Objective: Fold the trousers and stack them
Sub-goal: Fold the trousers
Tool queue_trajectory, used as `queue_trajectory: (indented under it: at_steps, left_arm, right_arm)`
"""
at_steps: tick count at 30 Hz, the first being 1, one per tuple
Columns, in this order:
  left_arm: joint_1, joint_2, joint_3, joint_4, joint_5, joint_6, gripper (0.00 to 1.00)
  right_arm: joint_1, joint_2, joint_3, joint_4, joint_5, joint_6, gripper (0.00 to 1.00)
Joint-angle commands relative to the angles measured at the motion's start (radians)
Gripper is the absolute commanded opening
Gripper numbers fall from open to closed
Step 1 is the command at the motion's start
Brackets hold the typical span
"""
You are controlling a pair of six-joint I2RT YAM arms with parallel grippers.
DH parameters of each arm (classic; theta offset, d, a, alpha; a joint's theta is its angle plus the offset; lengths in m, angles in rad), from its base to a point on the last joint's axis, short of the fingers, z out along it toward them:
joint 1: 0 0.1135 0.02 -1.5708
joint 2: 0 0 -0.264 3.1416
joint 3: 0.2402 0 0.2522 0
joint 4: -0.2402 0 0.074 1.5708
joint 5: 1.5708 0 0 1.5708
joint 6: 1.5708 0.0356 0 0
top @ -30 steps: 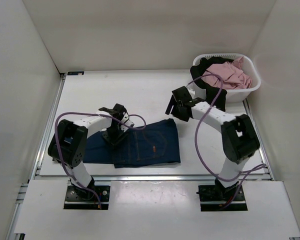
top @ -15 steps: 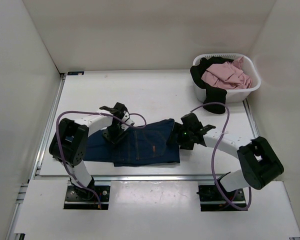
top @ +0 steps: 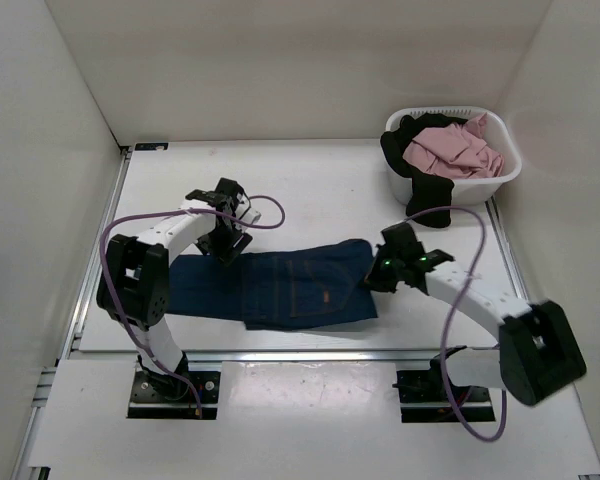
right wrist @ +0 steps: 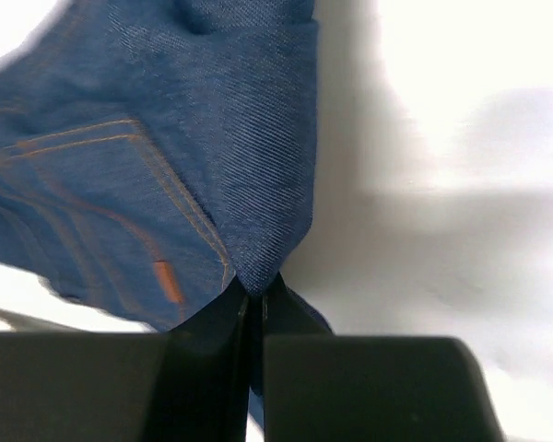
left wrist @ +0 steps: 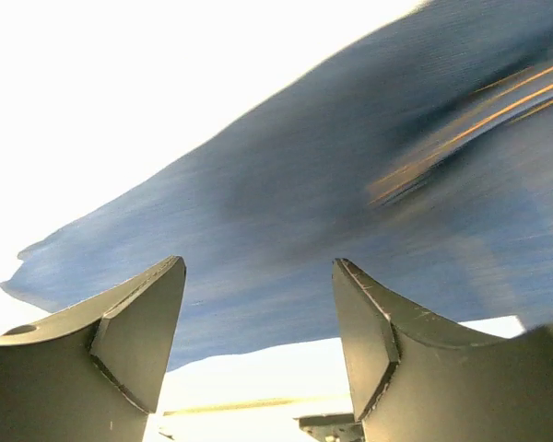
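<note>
Starting from the left, we see the left gripper (top: 227,237) at the far edge of the trousers (top: 290,290), over their narrower left part. In the left wrist view its two fingers (left wrist: 129,336) stand wide apart, so the jaws are open, and the blue denim crosses the view behind them. We cannot tell if the fingers touch the cloth.

The trousers lie flat on the white surface (top: 310,185), in the near middle of it, with their long side running from left to right. The right part is wider and shows lighter stitching and a small orange tag (right wrist: 169,281).

At the right end of the trousers is the right gripper (top: 382,274). In the right wrist view its jaws are closed on the right edge of the denim, which is pinched between the two black fingers (right wrist: 212,341).

In the far right corner stands a white basket (top: 502,176), well apart from the trousers. It holds a pink garment (top: 450,150), and a black garment (top: 427,190) hangs over its near rim.
</note>
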State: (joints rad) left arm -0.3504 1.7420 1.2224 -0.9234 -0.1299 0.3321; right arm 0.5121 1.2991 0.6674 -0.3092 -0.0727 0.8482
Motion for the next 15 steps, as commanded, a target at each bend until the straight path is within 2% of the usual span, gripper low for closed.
queue_trajectory:
  at_steps: [1, 4, 5, 9, 13, 15]
  left_arm:
    - [0.025, -0.078, 0.068, -0.043, 0.004, 0.010, 0.76]
    - [0.045, -0.097, 0.077, -0.071, -0.020, 0.010, 0.78]
    - [0.045, -0.098, 0.068, -0.080, -0.020, 0.019, 0.78]
    - [0.085, -0.133, 0.038, -0.080, -0.020, 0.028, 0.78]
    - [0.120, -0.144, 0.017, -0.080, -0.011, 0.038, 0.78]
    - [0.129, -0.162, 0.006, -0.080, -0.011, 0.038, 0.78]
  right_arm:
    - [-0.114, -0.202, 0.165, -0.374, 0.134, -0.118, 0.00]
    - [-0.194, -0.244, 0.332, -0.571, 0.209, -0.204, 0.00]
    - [-0.205, -0.244, 0.474, -0.702, 0.224, -0.224, 0.00]
    - [-0.178, -0.140, 0.752, -0.916, 0.255, -0.288, 0.00]
    - [-0.083, -0.032, 0.852, -0.907, 0.234, -0.241, 0.00]
    - [0.003, 0.043, 0.924, -0.907, 0.257, -0.190, 0.00]
